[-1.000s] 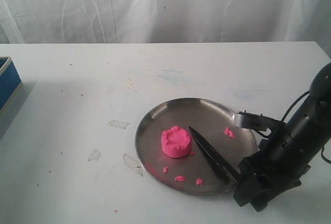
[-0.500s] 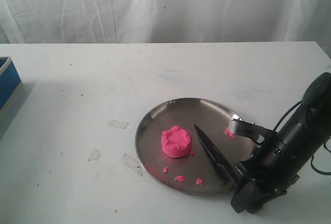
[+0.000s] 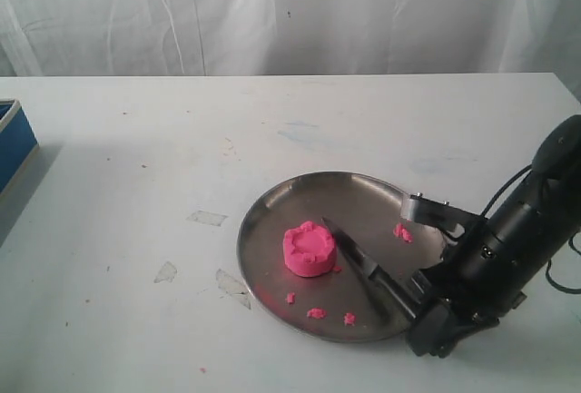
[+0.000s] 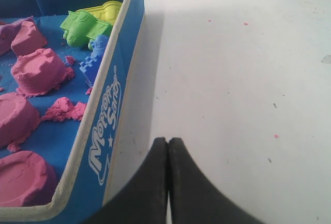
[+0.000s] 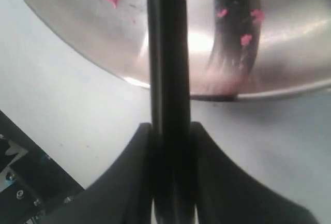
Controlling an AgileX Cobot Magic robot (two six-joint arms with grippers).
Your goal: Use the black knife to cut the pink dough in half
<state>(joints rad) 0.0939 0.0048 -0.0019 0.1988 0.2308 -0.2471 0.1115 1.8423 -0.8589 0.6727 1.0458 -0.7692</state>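
Exterior view, right gripper (image 3: 419, 307) clamped on black knife (image 3: 363, 266) beside pink dough (image 3: 310, 249), crumbs (image 3: 317, 312) on metal plate (image 3: 272, 202), white table (image 3: 136, 157), left gripper (image 4: 167, 154) closed empty beside blue sand box (image 4: 111, 110).

1. Your right arm sits at the near right corner of the worktop, angled down, forearm sloping toward the front edge.
2. Your right gripper (image 3: 427, 307) is clamped; the right wrist view shows both fingers (image 5: 135, 154) pressed against the black knife (image 5: 165, 69).
3. Your left gripper (image 4: 167, 146) has its fingertips closed together, holding nothing, hovering near the worktop's left edge.
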